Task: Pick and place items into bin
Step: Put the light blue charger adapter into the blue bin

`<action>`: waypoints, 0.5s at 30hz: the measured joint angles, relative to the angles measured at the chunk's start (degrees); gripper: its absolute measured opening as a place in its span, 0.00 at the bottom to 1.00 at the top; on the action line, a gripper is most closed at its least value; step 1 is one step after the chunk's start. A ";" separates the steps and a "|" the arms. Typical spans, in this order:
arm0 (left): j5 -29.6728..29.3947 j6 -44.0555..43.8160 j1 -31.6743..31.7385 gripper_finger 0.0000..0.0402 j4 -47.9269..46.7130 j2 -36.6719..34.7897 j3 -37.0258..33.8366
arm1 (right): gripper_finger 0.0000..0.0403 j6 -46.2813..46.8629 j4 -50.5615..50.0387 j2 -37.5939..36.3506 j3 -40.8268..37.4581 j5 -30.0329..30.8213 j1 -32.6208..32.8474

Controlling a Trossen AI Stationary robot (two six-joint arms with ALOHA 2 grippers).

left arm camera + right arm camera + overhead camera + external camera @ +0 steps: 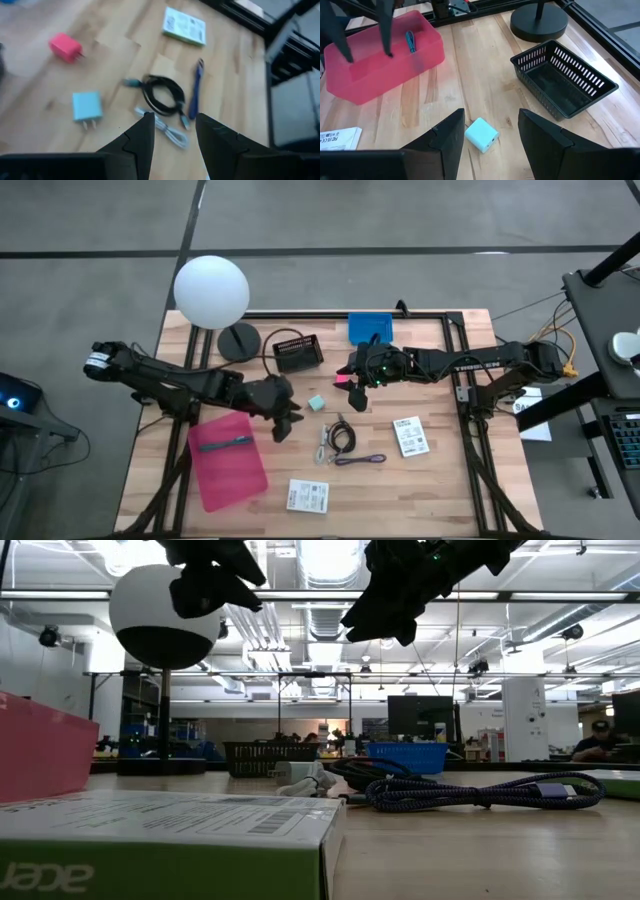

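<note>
Packets come first at the near edge: one white printed packet (307,496) lies at 6 o'clock on the wooden table (440,490), and in the low view its box (165,840) fills the foreground. At 8 o'clock sits the pink bin (228,459) with a teal bundled cable inside it — the right wrist view shows the cable (410,41) lying against the bin's inner wall.

Near the table's centre lie the black coiled cable (342,436) and, just beside it toward 5 o'clock, the purple cable (362,460). A second white packet (409,436) rests at 3 o'clock from them.

The left gripper (285,420) hangs above the table just at 9 o'clock of the cables, jaws apart and holding nothing; its wrist view looks down on the black cable (162,95) between the fingers (141,137).

The pale teal cube (317,403) — a plug adapter with two prongs — sits just past centre, and the pink cube (341,381) lies beyond it. The right gripper (357,385) hovers over them, jaws apart and empty, the teal cube (481,134) between its fingers (448,135).

Farther back stand a black basket (298,352), a blue basket (370,328) and a white globe lamp (212,292).
</note>
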 joint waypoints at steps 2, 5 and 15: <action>-2.10 -0.07 0.00 0.32 0.37 0.40 0.00 | 0.43 0.09 0.00 0.00 0.00 0.01 0.00; -3.61 1.07 0.11 0.32 1.86 1.38 -0.02 | 0.43 -0.01 0.00 0.00 0.00 0.02 0.02; -3.78 5.91 0.50 0.34 8.98 9.80 0.29 | 0.43 0.05 -0.02 0.00 0.00 0.00 0.00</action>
